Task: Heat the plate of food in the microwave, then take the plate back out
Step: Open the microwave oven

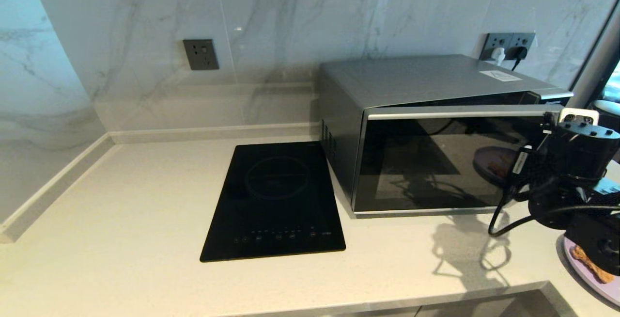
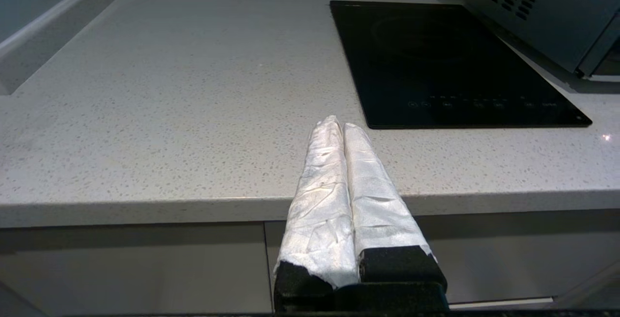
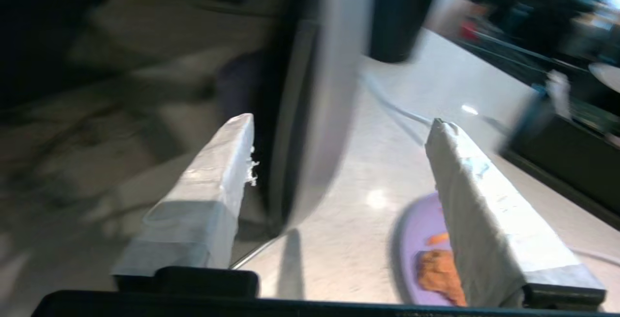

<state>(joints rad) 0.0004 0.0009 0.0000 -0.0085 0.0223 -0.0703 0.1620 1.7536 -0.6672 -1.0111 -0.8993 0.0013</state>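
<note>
The silver-grey microwave [image 1: 426,128] stands on the counter at the right, its dark glass door [image 1: 436,162] swung slightly ajar on the right side. My right arm [image 1: 571,162] is at the door's right edge. In the right wrist view my right gripper [image 3: 339,120] is open, with the door's silver handle [image 3: 315,113] between its white-wrapped fingers and nothing clamped. The lilac plate of food [image 1: 593,285] sits on the counter under that arm, holding a golden-brown chunk [image 3: 438,276]. My left gripper [image 2: 339,122] is shut and empty, hovering off the counter's front edge.
A flat black induction hob [image 1: 276,200] lies left of the microwave. Marble walls enclose the back and left, with a socket [image 1: 200,54] on the wall and plugged outlets [image 1: 508,45] behind the microwave. The counter's front edge [image 1: 387,302] runs close below.
</note>
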